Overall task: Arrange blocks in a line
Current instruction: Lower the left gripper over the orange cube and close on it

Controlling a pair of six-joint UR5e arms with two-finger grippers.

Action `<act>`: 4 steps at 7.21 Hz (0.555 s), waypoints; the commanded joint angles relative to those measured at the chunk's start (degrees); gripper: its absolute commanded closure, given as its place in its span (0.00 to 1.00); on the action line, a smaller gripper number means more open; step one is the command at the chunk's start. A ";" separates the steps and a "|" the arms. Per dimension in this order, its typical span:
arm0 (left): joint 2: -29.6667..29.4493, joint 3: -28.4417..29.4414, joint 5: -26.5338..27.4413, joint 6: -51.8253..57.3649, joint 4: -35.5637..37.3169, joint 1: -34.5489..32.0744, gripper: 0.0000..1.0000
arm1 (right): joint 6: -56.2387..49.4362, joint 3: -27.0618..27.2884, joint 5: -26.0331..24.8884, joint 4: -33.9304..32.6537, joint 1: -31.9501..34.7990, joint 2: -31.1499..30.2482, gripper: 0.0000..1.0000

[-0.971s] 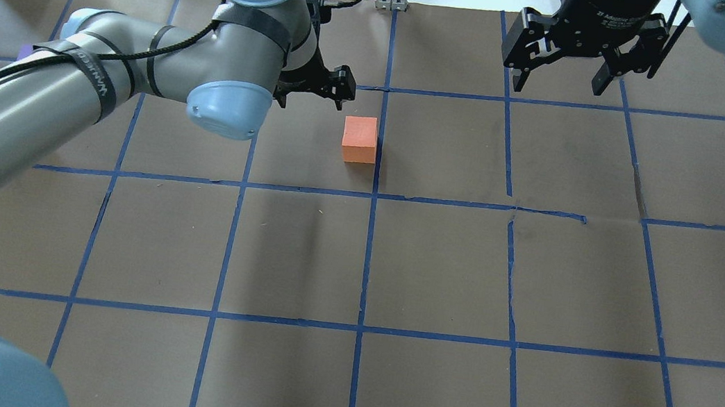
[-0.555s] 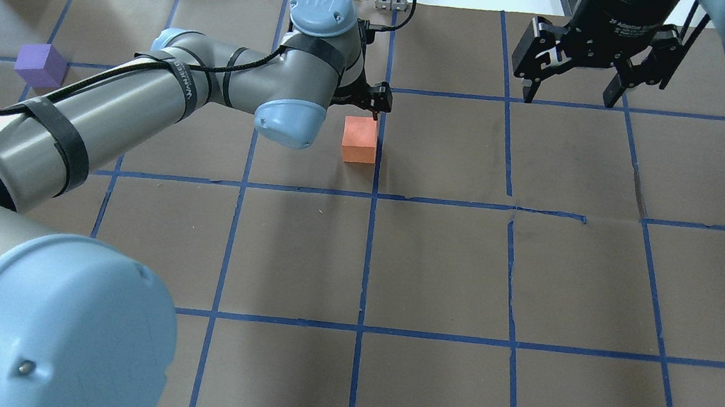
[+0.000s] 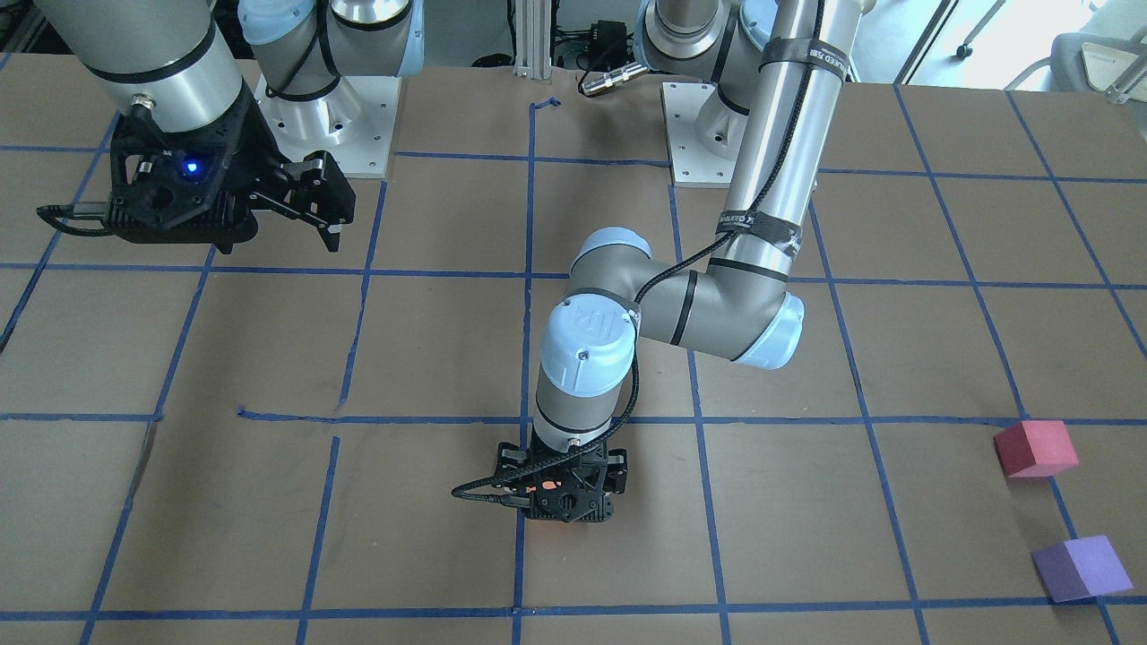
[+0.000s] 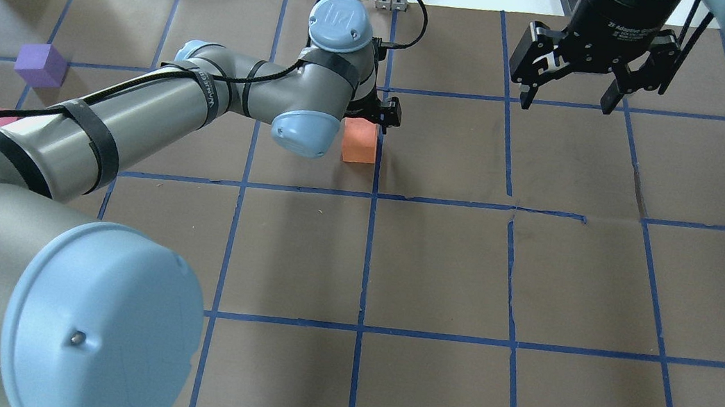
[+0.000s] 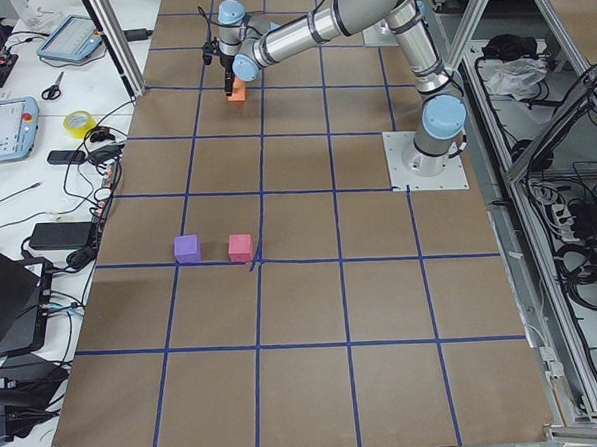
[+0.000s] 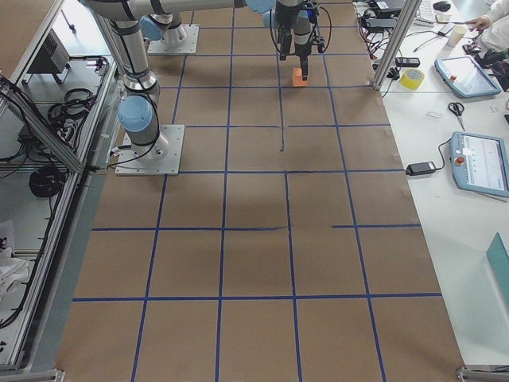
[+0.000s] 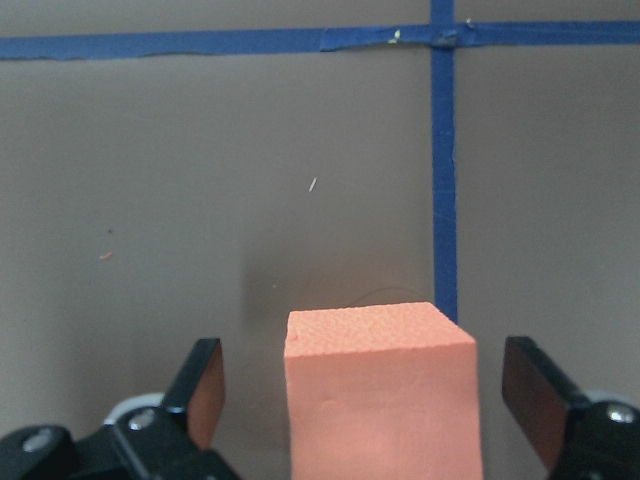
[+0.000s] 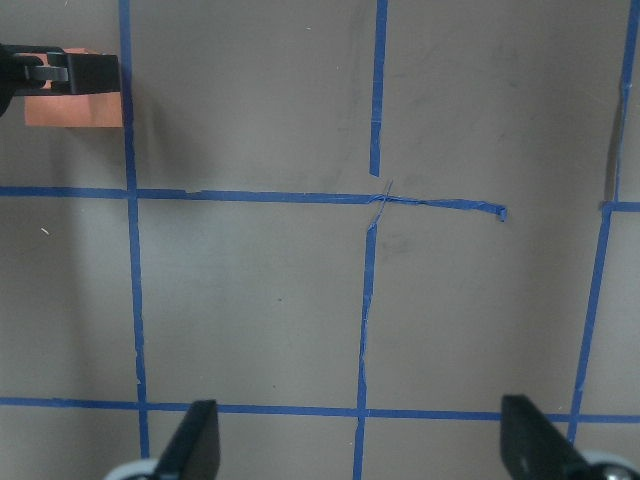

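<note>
Jaws of the left gripper are straddling the orange block mid-table in the front-facing view, with the red-pink block and purple block lying well apart from it. Overhead, the right gripper is hanging spread and empty. At the left wrist, the orange block is sitting roughly centred and square between unclosed fingers.

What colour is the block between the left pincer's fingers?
The block is orange; it shows best in the left wrist-mounted view.

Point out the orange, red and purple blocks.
orange block (image 7: 380, 395): left wrist view, middle of its visible face.
red block (image 3: 1032, 446): front-facing view, its middle.
purple block (image 4: 40, 58): overhead view, top face.
</note>
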 commanded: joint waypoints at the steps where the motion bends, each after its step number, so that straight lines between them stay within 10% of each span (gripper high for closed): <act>1: -0.34 -0.23 0.15 -0.28 -0.41 -0.35 0.14 | -0.73 -0.22 -0.55 0.41 -0.14 -0.08 0.00; 2: 0.01 -0.32 0.41 -0.19 -1.37 -0.35 0.52 | -0.90 -0.75 -2.29 0.50 -0.40 -0.17 0.00; 4: 1.24 -0.40 0.85 0.42 -4.18 -0.44 0.74 | -1.79 -0.40 -4.42 0.85 -0.06 -0.79 0.00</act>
